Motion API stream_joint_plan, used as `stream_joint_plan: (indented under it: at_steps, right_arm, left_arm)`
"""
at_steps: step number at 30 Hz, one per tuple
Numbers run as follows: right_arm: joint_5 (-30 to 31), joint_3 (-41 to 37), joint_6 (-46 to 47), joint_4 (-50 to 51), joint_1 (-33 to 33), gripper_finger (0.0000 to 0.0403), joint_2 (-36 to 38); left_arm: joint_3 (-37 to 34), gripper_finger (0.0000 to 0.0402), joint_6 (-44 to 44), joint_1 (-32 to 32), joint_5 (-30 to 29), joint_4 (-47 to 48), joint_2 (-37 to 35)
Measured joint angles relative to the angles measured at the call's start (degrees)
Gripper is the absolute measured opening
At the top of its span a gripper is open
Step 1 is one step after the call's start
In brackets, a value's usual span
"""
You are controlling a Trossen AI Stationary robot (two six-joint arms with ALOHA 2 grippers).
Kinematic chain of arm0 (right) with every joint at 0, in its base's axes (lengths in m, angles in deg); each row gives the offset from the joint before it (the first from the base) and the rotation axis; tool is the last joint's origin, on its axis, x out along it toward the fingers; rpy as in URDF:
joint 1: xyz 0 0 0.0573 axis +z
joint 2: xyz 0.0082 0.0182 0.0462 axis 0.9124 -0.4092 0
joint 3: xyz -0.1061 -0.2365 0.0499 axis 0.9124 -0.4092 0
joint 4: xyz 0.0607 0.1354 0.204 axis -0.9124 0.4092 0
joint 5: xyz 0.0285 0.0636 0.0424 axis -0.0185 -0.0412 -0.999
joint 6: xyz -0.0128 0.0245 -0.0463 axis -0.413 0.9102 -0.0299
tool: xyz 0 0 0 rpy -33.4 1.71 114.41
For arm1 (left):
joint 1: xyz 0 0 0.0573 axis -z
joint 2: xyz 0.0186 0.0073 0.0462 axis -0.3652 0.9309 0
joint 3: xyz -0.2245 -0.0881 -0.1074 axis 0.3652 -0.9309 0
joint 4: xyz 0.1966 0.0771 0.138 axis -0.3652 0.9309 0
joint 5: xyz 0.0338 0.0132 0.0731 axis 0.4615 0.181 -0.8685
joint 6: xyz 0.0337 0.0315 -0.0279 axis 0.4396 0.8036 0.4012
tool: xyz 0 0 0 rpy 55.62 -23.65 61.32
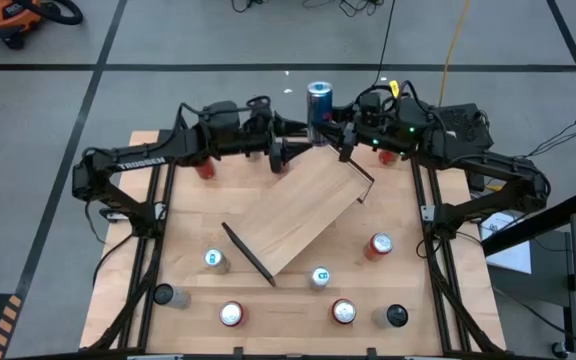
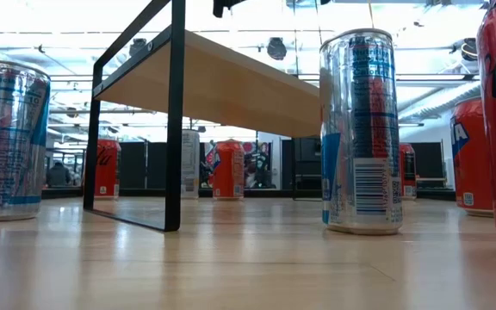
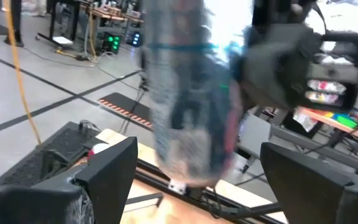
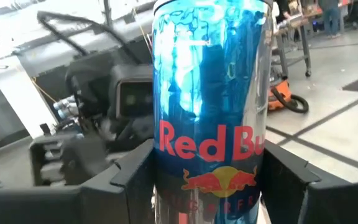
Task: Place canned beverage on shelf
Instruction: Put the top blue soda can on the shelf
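Held can: a tall, slim Red Bull can (image 1: 319, 104) with a blue and silver body, red lettering and a silver top, upright at the far edge of the table (image 1: 193, 215), between the two arms.
Held can, right wrist view: the can (image 4: 209, 112) fills the space between the two dark fingers (image 4: 129, 180), which press on its lower body from both sides.
Right end effector: right end effector (image 1: 336, 128) pinching the Red Bull can, reaching in from the right side of the far edge.
Left end effector: left end effector (image 1: 290, 127) spread wide, just beside the same can on its other side; in the left wrist view the can (image 3: 188, 99) stands blurred between its parted fingers (image 3: 114, 168), not clearly touched by them.
Shelf: a light-wood board (image 1: 298, 210) with a thin black bracket at each short end, lying at a slant across the middle of the table, nothing on top; from the low view it stands raised on its black frame (image 2: 176, 120).
Other cans: red and silver cans stand around the shelf, among them a silver and blue one (image 2: 362, 129) close to the low camera and a red one (image 1: 379, 245) near the right rail.
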Motion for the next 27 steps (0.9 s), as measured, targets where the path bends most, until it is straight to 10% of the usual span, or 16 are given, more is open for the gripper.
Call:
stream_joint_plan:
  at_steps: [27]
  right_arm:
    - [-0.1, 0.0, 1.1, -8.0, 0.0, 0.0208, -4.0]
  left_arm:
    - [0.0, 0.0340, -0.4, -1.9, 1.9, -1.4, 2.0]
